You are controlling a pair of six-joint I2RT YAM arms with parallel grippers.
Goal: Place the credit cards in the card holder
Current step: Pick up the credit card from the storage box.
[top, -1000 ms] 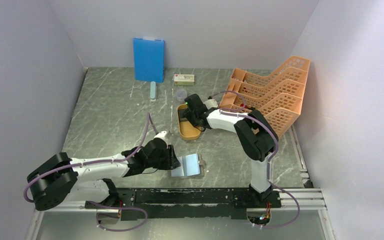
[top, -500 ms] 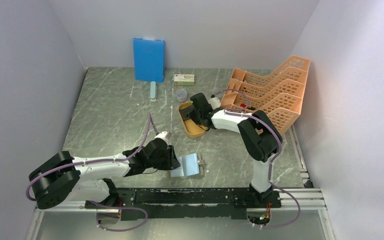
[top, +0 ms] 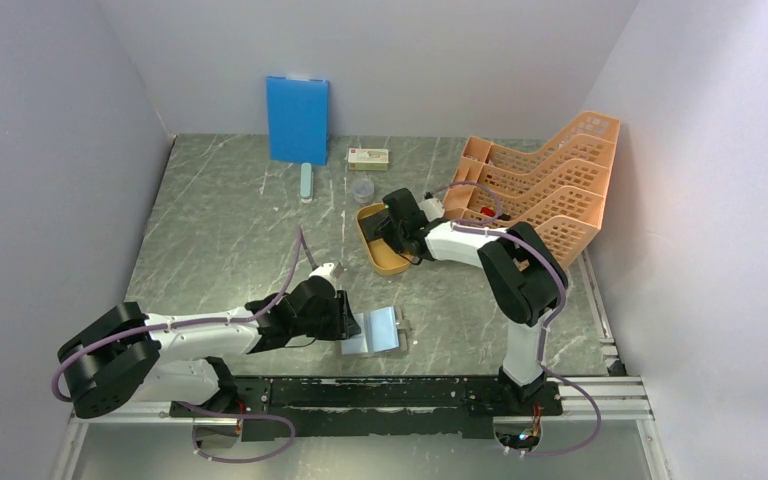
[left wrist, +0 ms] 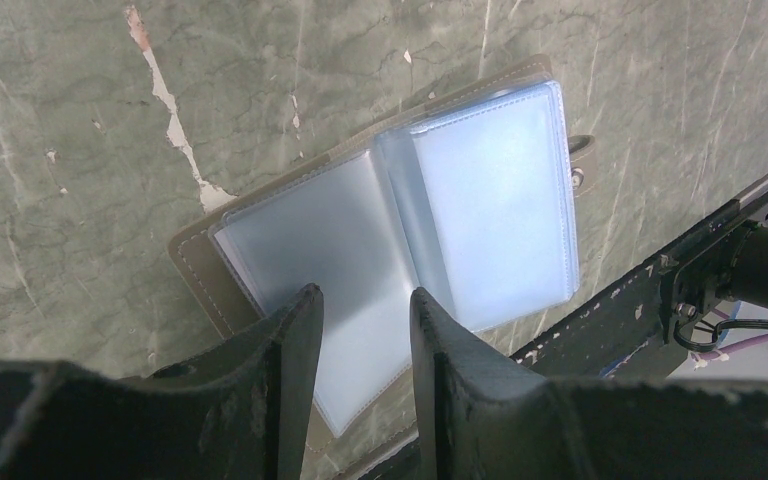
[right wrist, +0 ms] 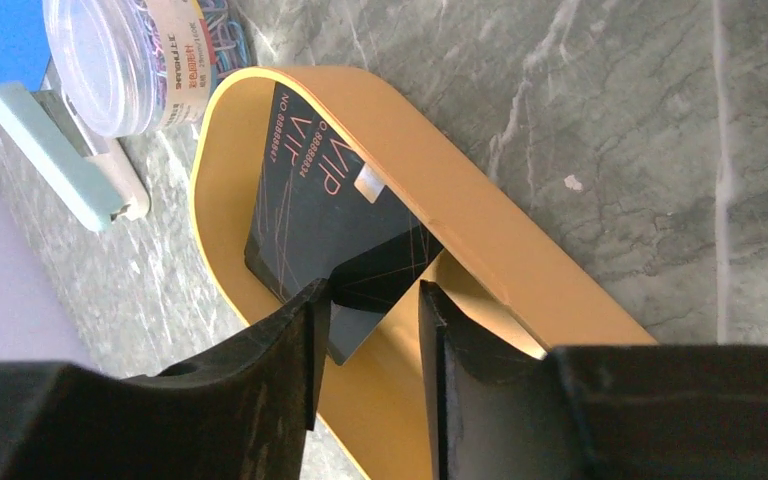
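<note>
Retrieval of a card looks to be the step in hand; the credit cards (right wrist: 310,210) lie dark and overlapping in the orange tray (right wrist: 480,240), well apart from the card holder (left wrist: 460,200), none yet in a sleeve that I can see; the right tool (right wrist: 372,300) is down inside the tray with its fingers spread partway, one either side of a projecting card corner, presumably because a thin card lying flat gives no other purchase than an edge or corner; whether the pads touch the card I cannot tell; the tray's raised rim hems the cards in and crowds the approach; the card holder rests open on the tabletop (left wrist: 80,120) near the arm bases, its clear bluish sleeves facing up; the left tool (left wrist: 360,300) sits over the near left leaf, fingers apart and nothing pinched between them, apparently to keep the holder from folding shut and from sliding when a card is fed in; a clear jar of paper clips (right wrist: 125,60) stands just beyond the tray's far end, close enough to be nudged on the lift
</note>
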